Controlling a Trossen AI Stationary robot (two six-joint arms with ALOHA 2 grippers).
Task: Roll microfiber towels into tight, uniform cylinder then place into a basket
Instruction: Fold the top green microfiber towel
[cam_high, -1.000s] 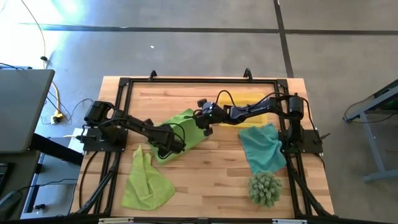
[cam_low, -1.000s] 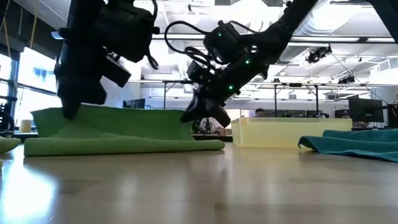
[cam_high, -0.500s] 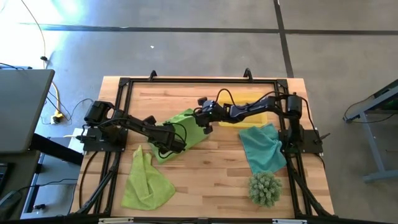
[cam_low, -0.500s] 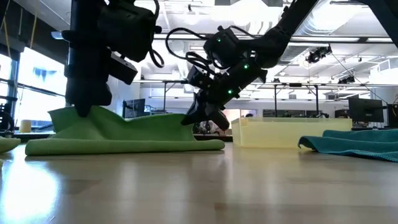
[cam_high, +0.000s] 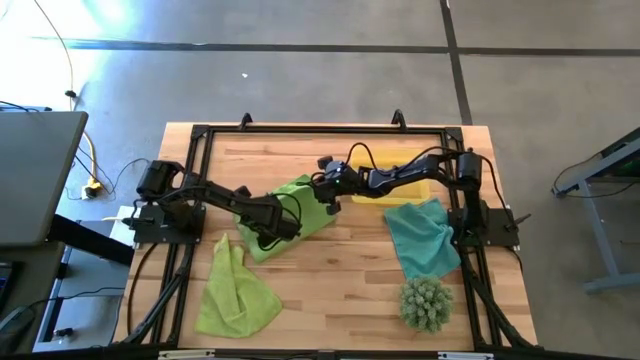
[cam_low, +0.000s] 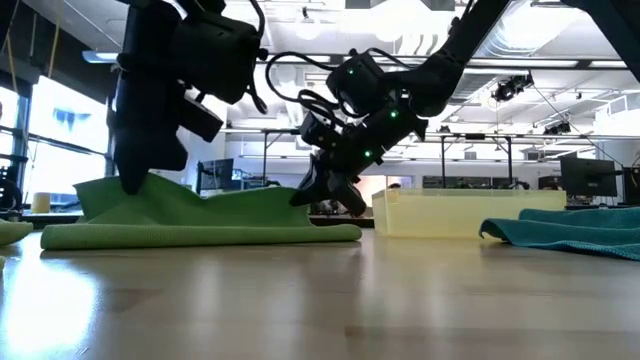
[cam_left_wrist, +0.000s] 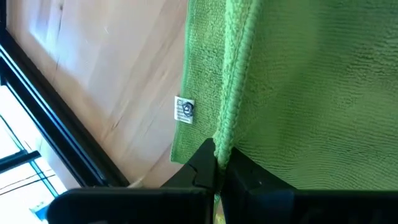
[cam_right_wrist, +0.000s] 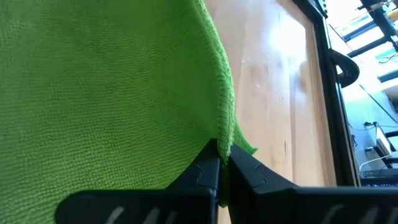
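1. Beside the yellow basket (cam_high: 400, 172), toward the table's middle, lies a lime-green microfiber towel (cam_high: 295, 205), partly rolled; its rolled edge rests on the wooden table (cam_high: 330, 270).
2. On that towel's edge farthest from the basket, the left gripper (cam_high: 268, 236) has its fingers pressed together, pinching the hem, as the left wrist view shows (cam_left_wrist: 219, 163).
3. At the towel's corner nearest the basket, the right gripper (cam_high: 331, 207) pinches the edge with fingers squeezed tight (cam_right_wrist: 222, 163).
4. Next to the basket lies a crumpled teal towel (cam_high: 422, 238), touching its wall.
5. Well apart from the basket, past the left gripper, lies a second lime-green towel (cam_high: 233, 295).
6. Beyond the teal towel from the basket sits a spiky green ball plant (cam_high: 427, 303).
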